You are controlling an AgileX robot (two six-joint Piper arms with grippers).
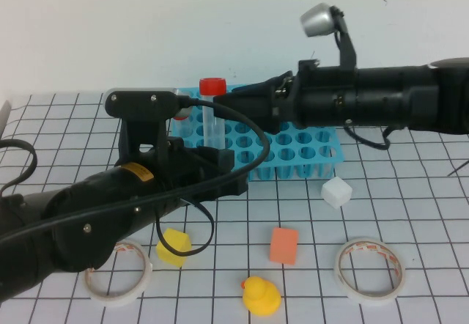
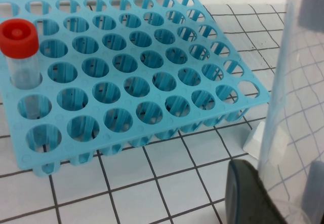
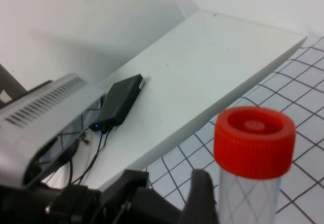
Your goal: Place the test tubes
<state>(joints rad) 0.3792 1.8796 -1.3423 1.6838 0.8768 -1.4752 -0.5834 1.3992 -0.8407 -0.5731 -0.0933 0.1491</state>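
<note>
A blue test tube rack [image 1: 331, 152] lies flat on the gridded table. One clear tube with a red cap [image 1: 212, 111] stands upright in a hole at the rack's left end [image 2: 20, 51]. My right gripper [image 1: 231, 102] reaches in from the right at the upper part of the tube in my left gripper and is open; one dark finger [image 3: 200, 196] sits just beside the tube [image 3: 253, 148]. In front of the rack [image 2: 245, 98], my left gripper [image 2: 283, 198] is shut on a second clear tube [image 2: 298, 107] held upright. In the high view that tube shows above the left gripper.
A white cube [image 1: 336, 191] lies just in front of the rack's right end. Nearer me are an orange block [image 1: 283, 245], a yellow block [image 1: 174, 248], a yellow duck [image 1: 261, 295] and two tape rolls [image 1: 110, 295] [image 1: 344, 265].
</note>
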